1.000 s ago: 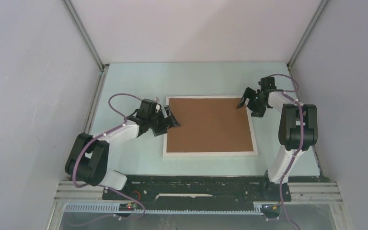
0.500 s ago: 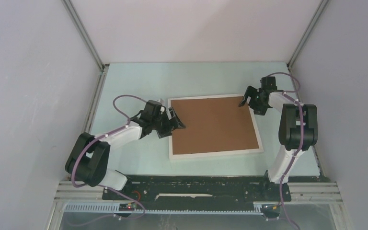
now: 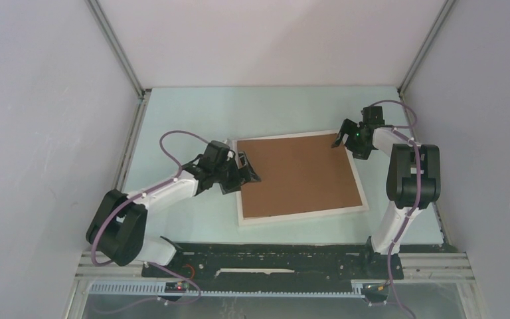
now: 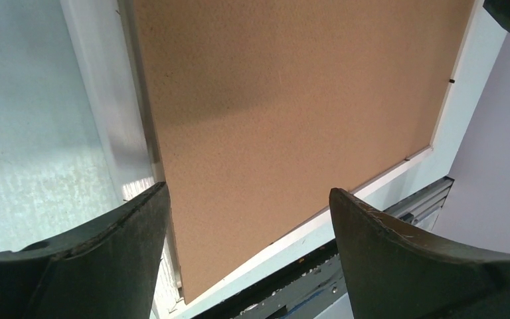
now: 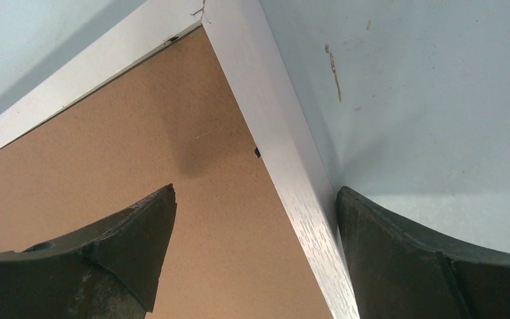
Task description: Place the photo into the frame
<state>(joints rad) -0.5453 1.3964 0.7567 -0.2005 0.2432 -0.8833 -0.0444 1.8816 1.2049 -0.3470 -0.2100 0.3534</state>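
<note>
Left arm (image 3: 166, 189) is observed stretched forward and inward from its base, elbow low, wrist pitched downward. Left gripper (image 3: 249, 169) is held with jaws spread wide; nothing is pinched between the fingers (image 4: 106, 256). Right arm (image 3: 412, 176) is folded upright, with the forearm directed inward at the far side. Right gripper (image 3: 346, 143) is likewise spread wide, with nothing clamped between its fingers (image 5: 113, 256).

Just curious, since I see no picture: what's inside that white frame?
A plain brown backing board fills the frame. Whatever lies beneath the board is covered and cannot be seen.
</note>
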